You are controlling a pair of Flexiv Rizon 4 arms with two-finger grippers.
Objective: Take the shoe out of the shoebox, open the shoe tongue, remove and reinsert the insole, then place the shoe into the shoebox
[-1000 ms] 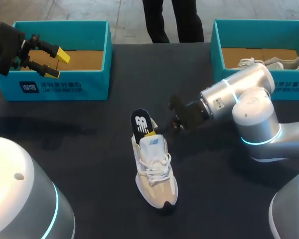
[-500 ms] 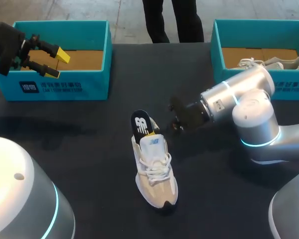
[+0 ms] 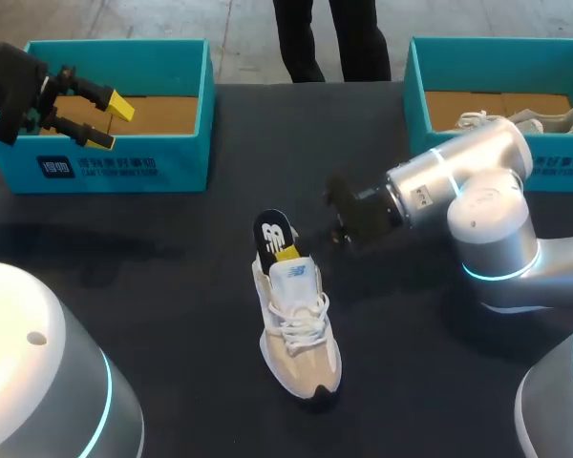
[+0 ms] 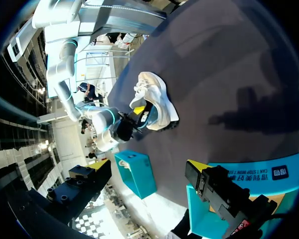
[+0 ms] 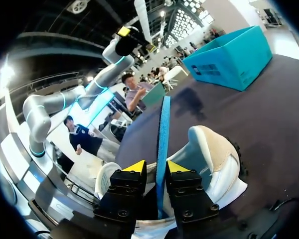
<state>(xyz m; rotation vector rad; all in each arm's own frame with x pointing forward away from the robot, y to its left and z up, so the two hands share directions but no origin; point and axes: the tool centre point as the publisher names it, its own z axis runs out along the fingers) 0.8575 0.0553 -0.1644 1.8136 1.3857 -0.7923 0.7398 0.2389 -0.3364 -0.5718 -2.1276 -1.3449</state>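
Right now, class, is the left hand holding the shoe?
No: the left hand is open and empty by the left shoebox, while the shoe lies out on the table.

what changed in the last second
The right arm barely moved. The right gripper opened a little around the insole, which shifted a touch with it. The shoe and the left gripper, open above the left shoebox, stayed put.
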